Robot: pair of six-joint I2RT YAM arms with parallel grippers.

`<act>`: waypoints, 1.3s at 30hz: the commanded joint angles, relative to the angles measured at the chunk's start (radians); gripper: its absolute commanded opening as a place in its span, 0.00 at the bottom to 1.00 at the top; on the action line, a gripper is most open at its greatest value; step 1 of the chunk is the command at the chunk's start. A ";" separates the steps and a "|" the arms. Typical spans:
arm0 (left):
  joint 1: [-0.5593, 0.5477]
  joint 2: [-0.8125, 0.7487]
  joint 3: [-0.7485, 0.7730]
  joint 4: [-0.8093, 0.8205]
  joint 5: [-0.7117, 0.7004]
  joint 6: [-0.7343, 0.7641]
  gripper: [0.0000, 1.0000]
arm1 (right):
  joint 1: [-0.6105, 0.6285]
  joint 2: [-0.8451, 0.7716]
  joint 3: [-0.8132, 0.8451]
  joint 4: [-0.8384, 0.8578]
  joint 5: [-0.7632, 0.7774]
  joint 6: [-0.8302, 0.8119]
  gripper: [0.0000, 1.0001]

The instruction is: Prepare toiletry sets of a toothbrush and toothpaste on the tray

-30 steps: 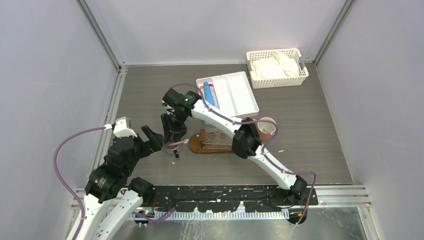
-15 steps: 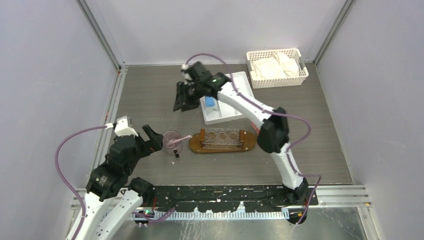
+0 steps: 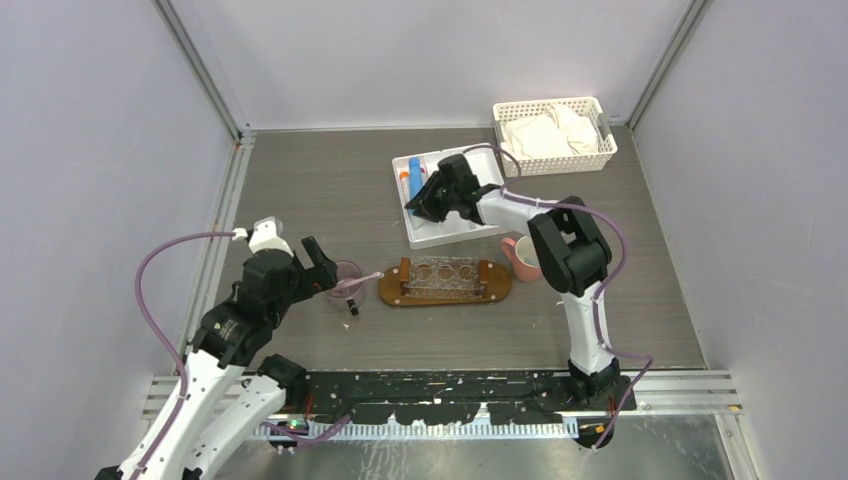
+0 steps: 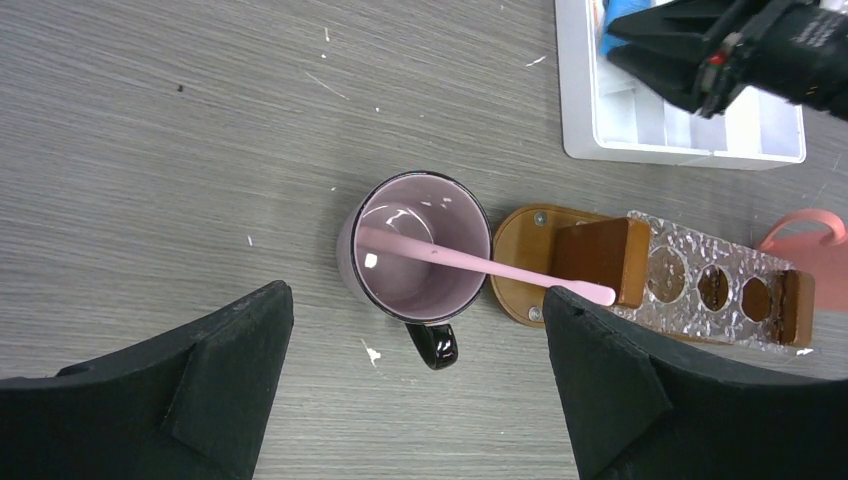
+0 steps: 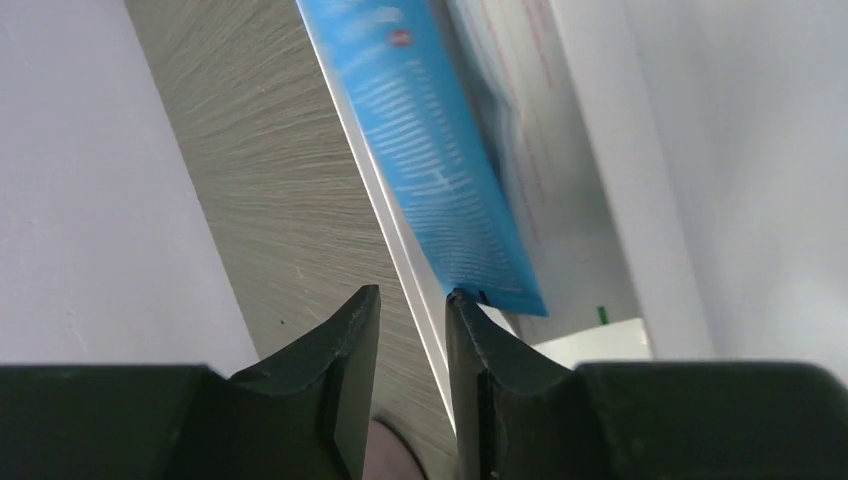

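Right end effector (image 5: 412, 293) narrow, tips at the end of the blue toothpaste tube (image 5: 440, 170), in the white tray (image 5: 590, 130) behind the wooden tray (image 3: 496, 281); no grip evident. Left end effector (image 4: 415, 300) wide, over the mug (image 4: 400, 215) with the toothbrush (image 4: 480, 263), left of the wooden tray. Risk: jaws pinch the white rim and the tube slips.

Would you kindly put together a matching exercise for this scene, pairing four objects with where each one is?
Things:
1. pink toothbrush
2. blue toothpaste tube
3. salmon cup
4. white cloths

Places:
A. in the white lattice basket
B. leaning in the purple mug
C. in the white divided tray
D. standing just past the right end of the brown oval board, as seen from above

Pairs: 1-B; 2-C; 3-D; 4-A
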 commanded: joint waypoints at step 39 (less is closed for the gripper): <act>0.004 -0.021 0.015 0.038 -0.033 0.036 0.96 | 0.020 -0.044 -0.109 0.148 0.254 0.131 0.34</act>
